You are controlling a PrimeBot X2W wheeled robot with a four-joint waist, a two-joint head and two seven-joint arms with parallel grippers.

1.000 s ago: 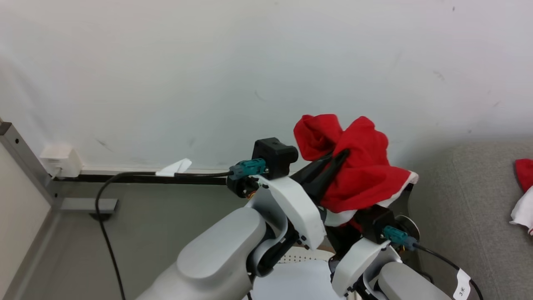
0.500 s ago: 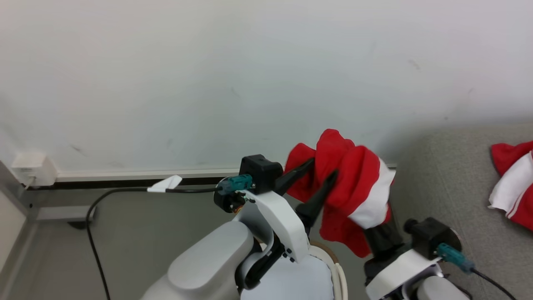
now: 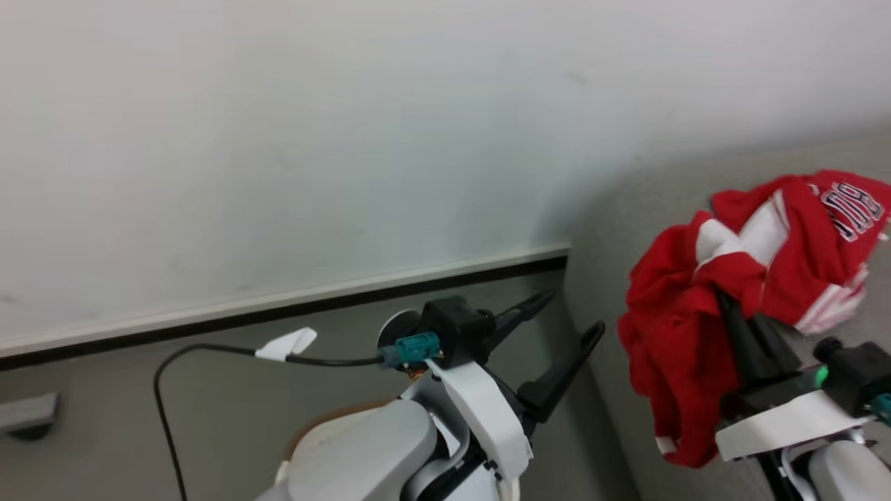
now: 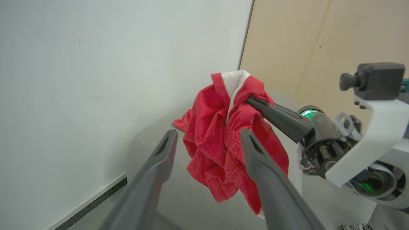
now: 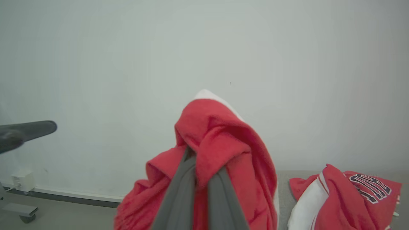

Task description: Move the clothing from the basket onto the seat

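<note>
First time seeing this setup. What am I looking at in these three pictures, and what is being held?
It is a two-armed robot; each arm ends in a two-fingered gripper. One picture looks down from its head; the other two look along each wrist's fingers. The right gripper is shut on a red garment, which hangs from it. The left gripper is open and empty. Another red-and-white garment lies on the grey sofa, with a white wall behind.

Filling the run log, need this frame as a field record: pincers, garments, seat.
left pincer: open, empty, over the floor beside the seat
right pincer: shut on held garment
held garment: red, bunched, hanging by the seat's edge
second garment: red and white, lettered, lying on the seat
status: held garment not yet released
</note>
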